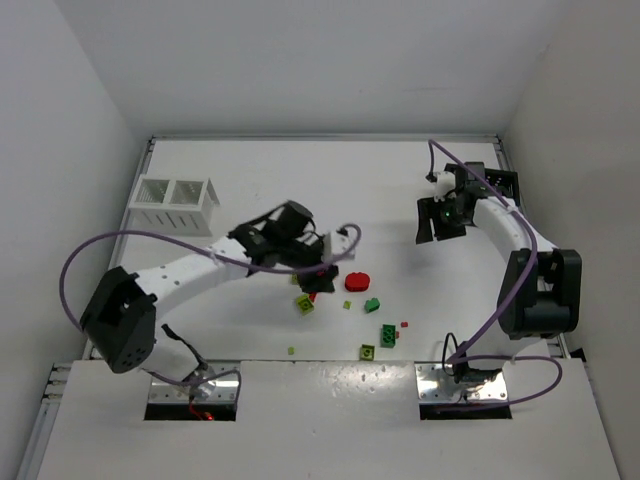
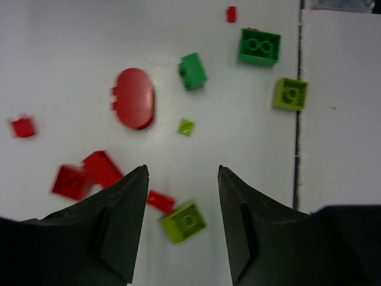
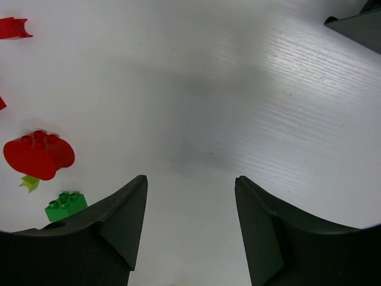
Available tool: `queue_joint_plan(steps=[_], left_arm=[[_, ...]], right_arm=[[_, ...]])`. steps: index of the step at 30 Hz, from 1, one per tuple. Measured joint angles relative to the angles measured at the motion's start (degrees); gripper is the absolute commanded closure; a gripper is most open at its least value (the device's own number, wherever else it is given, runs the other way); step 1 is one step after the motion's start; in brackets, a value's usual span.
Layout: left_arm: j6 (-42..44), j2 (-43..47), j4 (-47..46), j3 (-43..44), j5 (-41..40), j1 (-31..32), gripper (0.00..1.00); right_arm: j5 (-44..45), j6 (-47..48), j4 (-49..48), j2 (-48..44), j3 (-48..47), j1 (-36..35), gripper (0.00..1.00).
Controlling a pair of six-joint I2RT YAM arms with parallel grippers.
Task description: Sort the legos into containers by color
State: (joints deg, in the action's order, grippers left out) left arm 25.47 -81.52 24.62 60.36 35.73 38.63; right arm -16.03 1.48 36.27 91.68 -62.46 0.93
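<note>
Two containers bound the work area. At the far left stands the white container (image 1: 175,203), slatted and two-compartment, at about 10 o'clock from the left gripper (image 1: 325,272). This gripper's jaws are parted and grasp nothing; its fingers (image 2: 128,202) hang well above the table (image 1: 260,175).

The coming pick appears to turn on the yellow-green brick (image 2: 183,221). In the wrist view it lies on the table in the gap between the fingers, at 6 o'clock from the tips, touching neither. It is nearly square with one stud on top, so it has no marked long axis, and its sides sit skewed to the jaw faces. A flat red piece (image 2: 161,201) lies just beside it at 10 o'clock and could be caught in a closing grip.

The other legos (image 1: 372,305), red, green and yellow-green, scatter from 3 to 5 o'clock of this gripper, the round red piece (image 1: 357,282) nearest. The left arm is nearer to all of them.

The right gripper (image 1: 440,218) hangs well apart at 2 o'clock, jaws parted and empty. The black container (image 1: 500,182) sits just behind it.
</note>
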Motion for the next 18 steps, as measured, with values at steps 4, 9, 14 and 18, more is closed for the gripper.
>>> queue_joint_plan(steps=[4, 9, 14, 18], left_arm=[[-8.83, -3.69, -6.86, -3.39, -8.02, 13.09, 0.5], [-16.31, -10.1, -14.51, -3.43, -14.75, 22.93, 0.5], [-20.15, -16.68, -17.16, -0.42, -18.73, 24.06, 0.5], [-21.29, -21.22, -18.75, 3.04, -21.09, 23.91, 0.5]], right_arm=[[1.77, -0.07, -0.37, -0.15, 0.0, 0.04, 0.38], [2.67, -0.2, -0.48, -0.15, 0.0, 0.04, 0.38], [2.99, -0.22, -0.68, -0.15, 0.0, 0.04, 0.38], [3.04, -0.22, -0.66, -0.15, 0.0, 0.04, 0.38]])
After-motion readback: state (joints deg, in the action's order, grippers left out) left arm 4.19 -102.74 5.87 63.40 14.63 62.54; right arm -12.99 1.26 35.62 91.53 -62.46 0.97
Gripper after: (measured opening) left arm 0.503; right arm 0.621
